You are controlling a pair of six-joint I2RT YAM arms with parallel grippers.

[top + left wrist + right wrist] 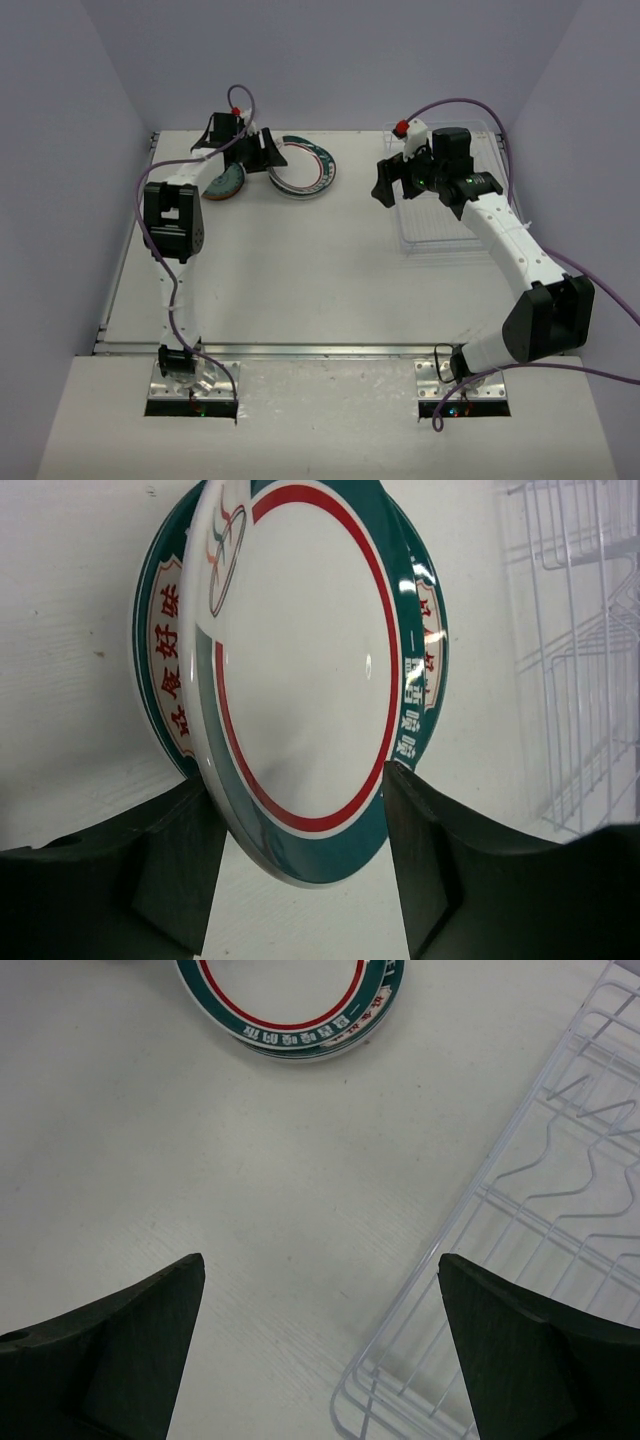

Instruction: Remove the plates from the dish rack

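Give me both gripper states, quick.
Left gripper: open, fingers straddling the teal-rimmed plate's near rim, not visibly clamping it.
Right gripper: open, empty, over the table beside the dish rack.

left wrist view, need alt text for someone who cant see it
Stacked white plates with teal rims, red rings and red Chinese characters lie on a white table, their near edge between the black fingers of the open left gripper. A white wire dish rack shows at the right edge.
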